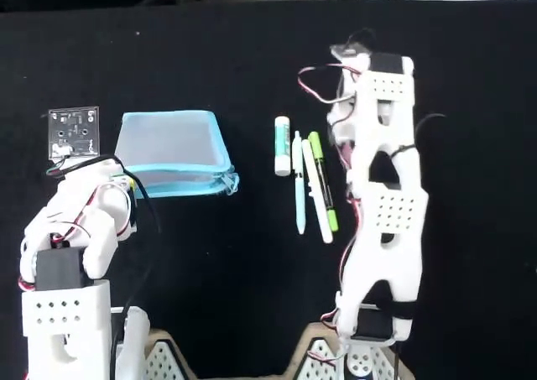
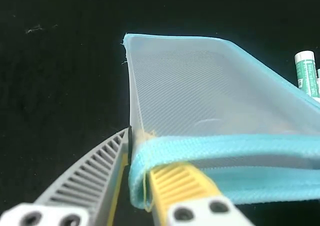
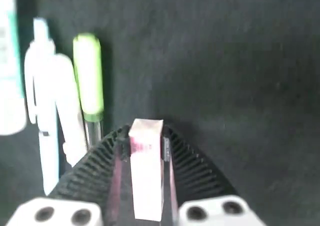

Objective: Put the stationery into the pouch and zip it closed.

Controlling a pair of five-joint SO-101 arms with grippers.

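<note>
right wrist view: pinkish block (image 3: 146, 171) pinched between jaws (lengthwise).

I can read no words or numbers anywhere. The glue stick (image 2: 306, 74) has a green label, but its print is too small to make out. The reddish mark on the white block (image 3: 146, 156) in my right grip is only a blur.

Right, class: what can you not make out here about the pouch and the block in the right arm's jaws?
Left wrist view: the pouch runs past the edge, so its far end is cut off.
Right wrist view: the jaws cover the block's sides.
High view: the left arm covers the pouch's near corner.
</note>
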